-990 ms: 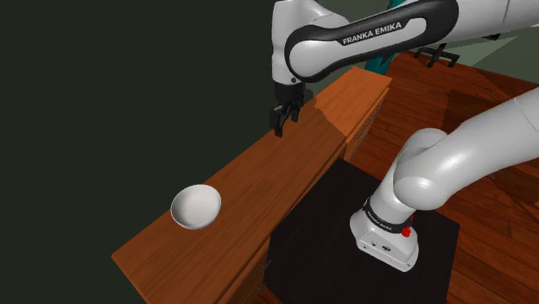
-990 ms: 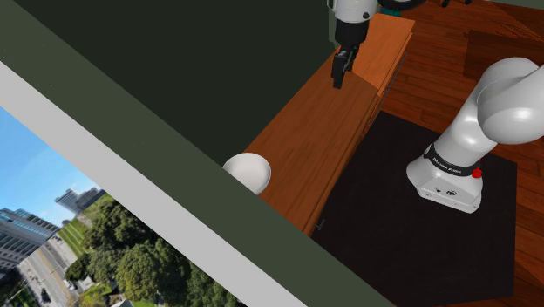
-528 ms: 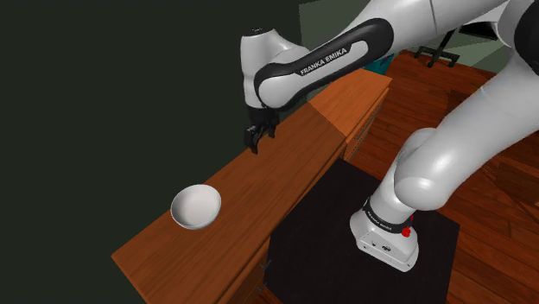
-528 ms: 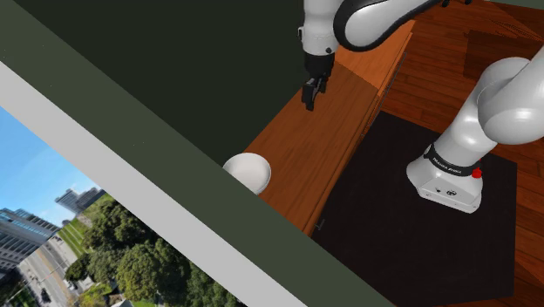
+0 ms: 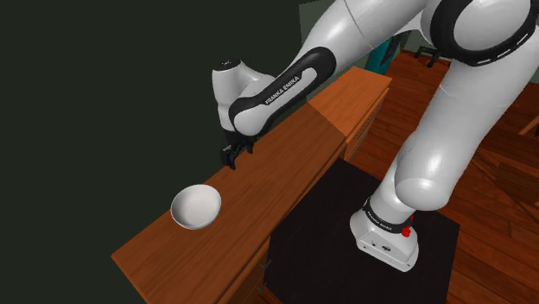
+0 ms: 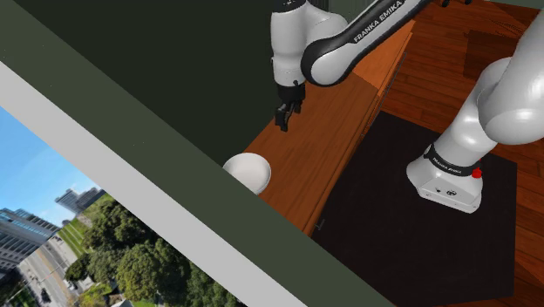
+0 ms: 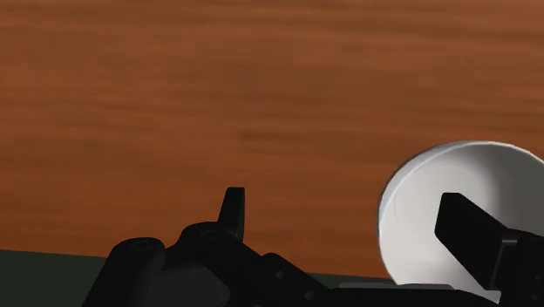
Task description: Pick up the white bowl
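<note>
Brand on arm: "FRANKA EMIKA", white capitals on the black band of the arm [image 5: 275, 90], shoulder view, near the picture's middle, letters climbing toward 2 o'clock.
Same brand, second exterior view: "FRANKA EMIKA" again on that black band, at about 1 o'clock in the picture, also slanting upward.
Marks on base: small dark print on the arm's white base [image 5: 385, 245], at 5 o'clock in the shoulder view, too small to read.

White arm [image 5: 436, 142], black band [image 5: 278, 90] lettered FRANKA EMIKA, red base button [image 5: 406, 231].

White bowl [image 5: 196, 207], brown wood-grain counter [image 5: 285, 164]
</note>
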{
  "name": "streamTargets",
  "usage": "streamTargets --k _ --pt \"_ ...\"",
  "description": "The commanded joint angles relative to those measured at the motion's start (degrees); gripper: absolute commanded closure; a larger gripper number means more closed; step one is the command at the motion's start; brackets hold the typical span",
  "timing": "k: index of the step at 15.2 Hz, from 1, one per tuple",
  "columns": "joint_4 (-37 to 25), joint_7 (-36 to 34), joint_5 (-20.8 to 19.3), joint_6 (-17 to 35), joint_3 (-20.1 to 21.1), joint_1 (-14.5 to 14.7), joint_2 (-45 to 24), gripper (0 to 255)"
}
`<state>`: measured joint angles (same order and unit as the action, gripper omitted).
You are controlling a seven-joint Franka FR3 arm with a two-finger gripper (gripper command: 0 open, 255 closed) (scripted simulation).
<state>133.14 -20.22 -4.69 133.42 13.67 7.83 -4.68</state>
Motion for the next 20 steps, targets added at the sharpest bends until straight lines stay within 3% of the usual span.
streamTargets --k 1,11,20 --pt "-2.90 -2.47 -1.89 1.69 0.22 0.75 -4.67 0" --pt "-21.37 -11.51 -9.37 5.29 -2.12 7.01 -27.22 0" --pt "-22.64 -12.64 -10.80 9.04 -3.38 7.97 -32.28 0"
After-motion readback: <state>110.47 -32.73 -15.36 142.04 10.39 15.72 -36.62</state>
